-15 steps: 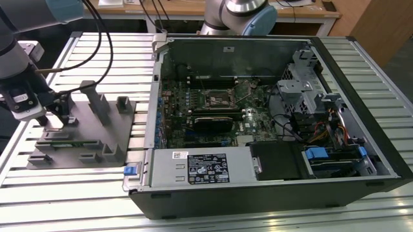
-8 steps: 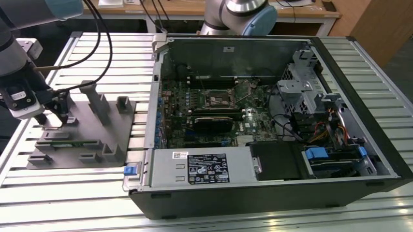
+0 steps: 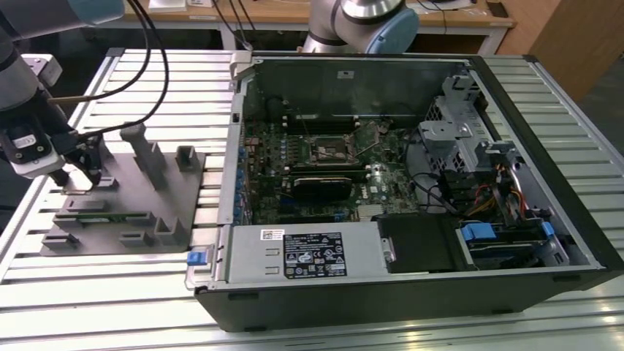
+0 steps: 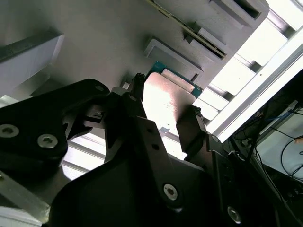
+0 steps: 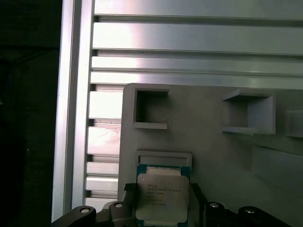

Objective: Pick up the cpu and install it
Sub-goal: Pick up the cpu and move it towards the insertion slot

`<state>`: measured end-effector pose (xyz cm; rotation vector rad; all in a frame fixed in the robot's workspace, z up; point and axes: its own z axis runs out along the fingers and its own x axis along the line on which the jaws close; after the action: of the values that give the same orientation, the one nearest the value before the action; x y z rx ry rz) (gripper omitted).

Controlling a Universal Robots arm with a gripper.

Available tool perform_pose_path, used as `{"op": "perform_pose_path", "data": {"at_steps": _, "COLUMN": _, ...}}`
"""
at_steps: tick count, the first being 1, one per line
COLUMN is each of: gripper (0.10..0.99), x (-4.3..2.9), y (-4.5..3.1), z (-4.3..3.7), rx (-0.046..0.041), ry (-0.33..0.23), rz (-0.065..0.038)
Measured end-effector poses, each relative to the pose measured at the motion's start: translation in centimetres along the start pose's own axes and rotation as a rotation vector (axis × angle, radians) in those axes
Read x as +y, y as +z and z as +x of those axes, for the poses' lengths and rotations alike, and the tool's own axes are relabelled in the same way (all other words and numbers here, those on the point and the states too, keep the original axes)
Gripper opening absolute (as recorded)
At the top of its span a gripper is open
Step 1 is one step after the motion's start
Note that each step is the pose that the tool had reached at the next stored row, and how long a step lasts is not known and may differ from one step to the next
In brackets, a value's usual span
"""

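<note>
Black fingers (image 4: 189, 135) of the hand (image 4: 164, 101) are pinching the cpu (image 5: 162, 197) by two opposite sides; it is held flat directly between them, just above the grey fixture (image 5: 208, 156) near the desk's (image 3: 127, 292) edge.

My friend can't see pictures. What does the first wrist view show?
A small square cpu with a shiny silver top is held just above a grey plastic fixture, with the robot's dark gripper on either side of it. Under the fixture is a table of pale metal slats.
</note>
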<state>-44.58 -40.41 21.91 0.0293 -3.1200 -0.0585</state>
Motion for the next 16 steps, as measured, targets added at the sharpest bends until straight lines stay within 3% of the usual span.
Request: {"op": "perform_pose_path", "data": {"at_steps": 16, "gripper": 0.529, "x": 0.04, "y": -0.93, "z": 0.02, "rx": 0.0000, "ry": 0.000, "rz": 0.000}}
